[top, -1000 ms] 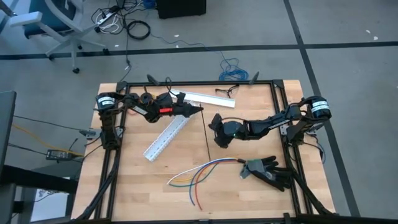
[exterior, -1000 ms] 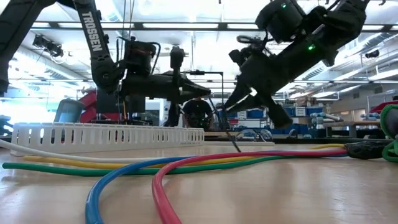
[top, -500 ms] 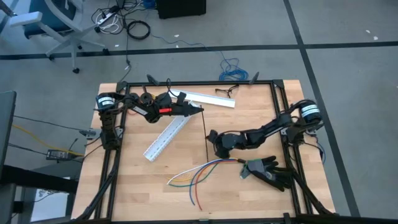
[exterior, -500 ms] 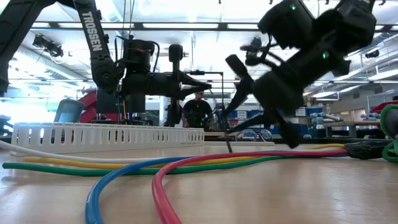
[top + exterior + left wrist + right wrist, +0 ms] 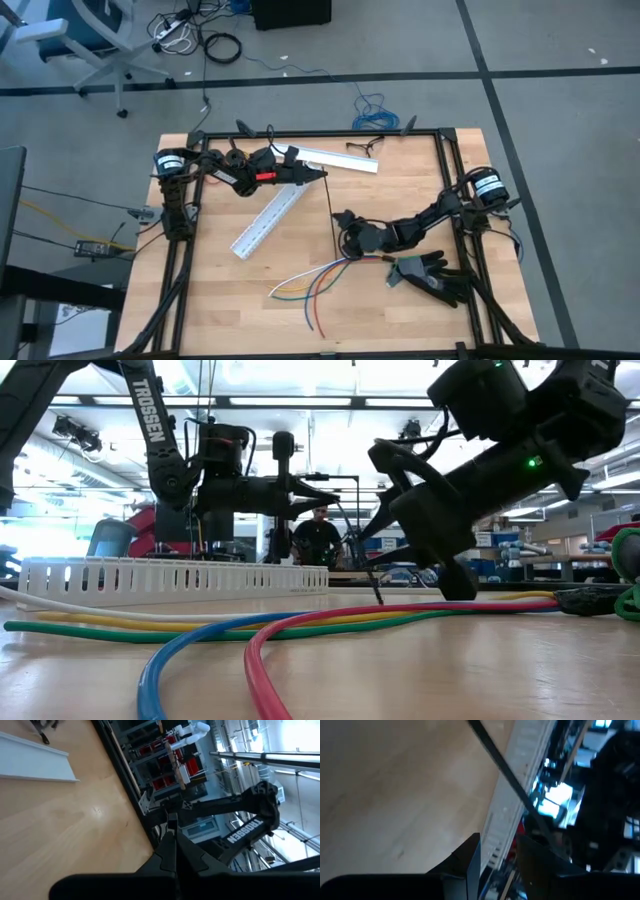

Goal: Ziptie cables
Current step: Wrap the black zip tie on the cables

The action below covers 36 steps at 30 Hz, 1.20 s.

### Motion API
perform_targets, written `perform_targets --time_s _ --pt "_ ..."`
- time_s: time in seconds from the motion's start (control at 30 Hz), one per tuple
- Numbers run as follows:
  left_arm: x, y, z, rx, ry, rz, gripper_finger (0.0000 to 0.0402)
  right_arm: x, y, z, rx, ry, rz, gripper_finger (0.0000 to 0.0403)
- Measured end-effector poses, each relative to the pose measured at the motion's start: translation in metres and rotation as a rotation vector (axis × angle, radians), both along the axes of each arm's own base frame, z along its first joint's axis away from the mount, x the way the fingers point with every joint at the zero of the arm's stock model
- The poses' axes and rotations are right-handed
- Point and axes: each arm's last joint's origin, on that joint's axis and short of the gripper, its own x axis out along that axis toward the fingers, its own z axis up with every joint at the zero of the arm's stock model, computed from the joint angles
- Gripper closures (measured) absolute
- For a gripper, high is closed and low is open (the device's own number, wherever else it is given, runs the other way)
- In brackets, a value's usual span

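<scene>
The cables [image 5: 312, 276], coloured wires lying loose, rest on the table near its near edge and fill the front of the low view [image 5: 300, 622]. The ziptie [image 5: 332, 220], a thin black strap, slants from my left gripper [image 5: 324, 176] toward the near edge. Its lower tip [image 5: 380, 600] rests on the table by the cables. My left gripper is shut on its far end. My right gripper [image 5: 343, 228] stands open low over the table, right beside the strap's lower half. The strap [image 5: 505, 765] runs just ahead of its fingers. My left gripper pinches the ziptie's far end [image 5: 329, 183] between its two fingers, which lie level and come from the table's left. The strap slopes down from the hold, with its other tip on the wood. My right gripper is open beside the strap; I cannot tell whether a finger touches it.
A white slotted duct [image 5: 268, 222] lies slantwise left of the ziptie, and a second white strip [image 5: 335, 160] lies at the far edge beside a pair of glasses [image 5: 365, 147]. A dark glove [image 5: 430, 275] lies at the near right. A person [image 5: 320, 535] shows beyond the table.
My right gripper has moved down and toward the near edge, along the ziptie toward the cables, and its fingers have opened. The ziptie stays slanted, its far end in my left gripper and its tip on the table.
</scene>
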Motion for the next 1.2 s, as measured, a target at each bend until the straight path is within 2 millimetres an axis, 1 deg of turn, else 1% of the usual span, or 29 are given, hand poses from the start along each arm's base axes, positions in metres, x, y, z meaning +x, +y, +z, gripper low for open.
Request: perform_targets --time_s 0.07,0.17,0.4,0.6,0.83,0.9,1.07,1.2 --pt "0.0 0.0 0.0 0.0 0.0 0.001 0.0401 -0.001 0.0 0.0 0.002 -0.011 -0.035 0.0291" --pt "0.0 0.001 0.0 -0.001 0.001 0.008 0.0401 -0.001 0.001 0.0 0.018 -0.031 -0.04 0.0291" --pt "-0.001 0.002 -0.002 -0.011 0.02 0.025 0.0401 0.0 0.008 0.001 -0.006 -0.002 0.075 0.0291" --pt "-0.001 0.002 -0.008 -0.012 0.078 0.048 0.0401 -0.001 0.007 0.004 -0.026 -0.058 -0.044 0.0291" --pt "-0.001 0.003 -0.008 -0.012 0.078 0.067 0.0401 -0.001 0.012 0.006 -0.012 -0.084 -0.02 0.0291" --pt "-0.001 0.003 -0.008 -0.014 0.077 0.069 0.0401 -0.001 0.014 0.005 -0.019 -0.063 0.025 0.0291" --pt "-0.001 0.003 -0.008 -0.028 0.075 0.072 0.0401 0.001 0.019 0.003 0.031 0.003 0.236 0.0291" --pt "-0.001 0.003 -0.008 -0.037 0.074 0.073 0.0401 -0.001 0.022 0.001 0.03 0.034 0.281 0.0291"
